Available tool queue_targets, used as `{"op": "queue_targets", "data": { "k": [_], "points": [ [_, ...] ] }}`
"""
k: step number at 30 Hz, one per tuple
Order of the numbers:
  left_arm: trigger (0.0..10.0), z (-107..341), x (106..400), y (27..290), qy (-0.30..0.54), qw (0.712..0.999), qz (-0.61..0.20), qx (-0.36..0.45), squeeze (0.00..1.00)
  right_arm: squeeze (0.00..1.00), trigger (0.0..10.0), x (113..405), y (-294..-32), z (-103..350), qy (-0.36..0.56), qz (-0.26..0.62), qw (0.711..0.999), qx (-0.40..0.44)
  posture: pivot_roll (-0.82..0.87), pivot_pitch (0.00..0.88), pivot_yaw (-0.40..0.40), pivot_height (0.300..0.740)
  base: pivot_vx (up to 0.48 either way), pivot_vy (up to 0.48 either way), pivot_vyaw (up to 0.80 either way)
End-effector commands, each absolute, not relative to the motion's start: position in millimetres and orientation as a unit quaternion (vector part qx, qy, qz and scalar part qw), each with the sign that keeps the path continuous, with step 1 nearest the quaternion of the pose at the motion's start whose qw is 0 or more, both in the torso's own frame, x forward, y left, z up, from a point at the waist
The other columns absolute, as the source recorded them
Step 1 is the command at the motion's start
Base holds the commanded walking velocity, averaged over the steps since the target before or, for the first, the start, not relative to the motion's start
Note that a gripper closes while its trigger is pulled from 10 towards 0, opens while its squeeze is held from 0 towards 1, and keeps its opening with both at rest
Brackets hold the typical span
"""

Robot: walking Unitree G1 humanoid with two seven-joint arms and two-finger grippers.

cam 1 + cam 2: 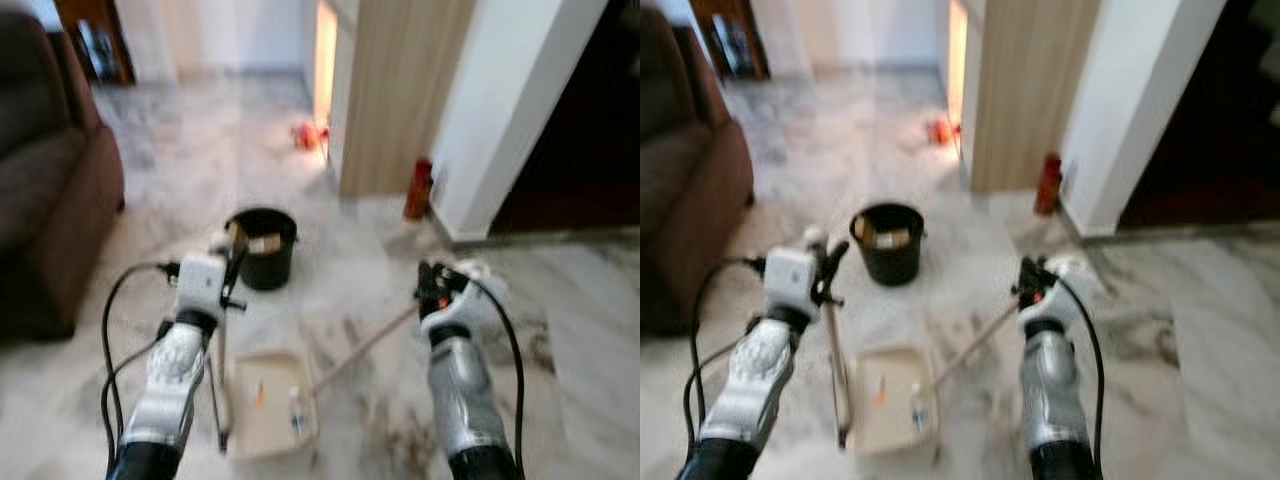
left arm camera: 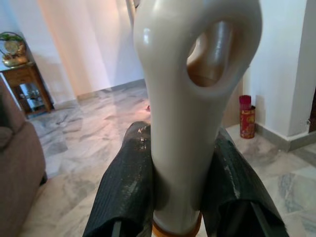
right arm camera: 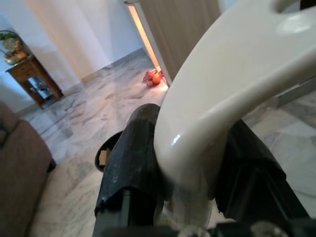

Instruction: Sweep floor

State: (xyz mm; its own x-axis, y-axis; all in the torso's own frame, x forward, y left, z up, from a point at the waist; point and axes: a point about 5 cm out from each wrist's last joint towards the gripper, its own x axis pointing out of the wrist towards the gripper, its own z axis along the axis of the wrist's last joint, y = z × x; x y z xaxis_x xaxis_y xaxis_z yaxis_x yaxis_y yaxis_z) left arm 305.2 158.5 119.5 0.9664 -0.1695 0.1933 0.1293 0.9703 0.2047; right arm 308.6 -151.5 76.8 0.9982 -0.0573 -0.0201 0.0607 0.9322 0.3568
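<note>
My left gripper (image 1: 230, 268) is shut on the cream top of a long broom handle (image 2: 183, 113), which has a hole through its end. The handle stands upright between my two black fingers (image 2: 126, 192). Below it the cream dustpan (image 1: 268, 405) rests on the marble floor with a few bits of litter inside. My right gripper (image 1: 432, 285) is shut on the curved cream grip of the dustpan (image 3: 232, 94). The dustpan's thin stick (image 1: 362, 348) slants down and left to the pan. The head views are blurred.
A black bin (image 1: 264, 246) with scraps inside stands just beyond the dustpan. A brown sofa (image 1: 45, 190) is on the left. A red canister (image 1: 418, 188) stands by the white wall corner. Orange items (image 1: 308, 134) lie near the wooden panel, and dark marble veins (image 1: 405, 440) lie near my right arm.
</note>
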Motion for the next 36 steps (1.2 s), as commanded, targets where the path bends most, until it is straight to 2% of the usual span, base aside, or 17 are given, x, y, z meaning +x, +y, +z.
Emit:
{"op": "queue_targets", "data": {
  "k": [1, 8, 15, 36],
  "points": [
    [10.0, 133, 308, 153, -0.134, 0.984, -0.081, 0.086, 0.0, 0.0, 10.0, 314, -149, 92, -0.028, -0.021, 0.979, 0.199, 0.04, 0.0, -0.008, 0.74, 0.247, 0.0, 0.0],
    [10.0, 132, 309, 154, -0.133, 0.984, -0.077, 0.085, 0.0, 0.0, 10.0, 314, -148, 93, -0.029, -0.012, 0.982, 0.188, 0.04, 0.0, -0.014, 0.74, 0.28, 0.0, 0.0],
    [10.0, 131, 309, 154, -0.132, 0.985, -0.073, 0.086, 0.0, 0.0, 10.0, 315, -146, 94, -0.029, -0.002, 0.983, 0.183, 0.04, 0.0, -0.019, 0.74, 0.301, 0.0, 0.66],
    [10.0, 132, 310, 156, -0.133, 0.985, -0.066, 0.088, 0.0, 0.0, 10.0, 315, -135, 94, -0.02, 0.032, 0.982, 0.186, 0.05, 0.0, -0.021, 0.74, 0.304, 0.0, 0.02]
  ]
}}
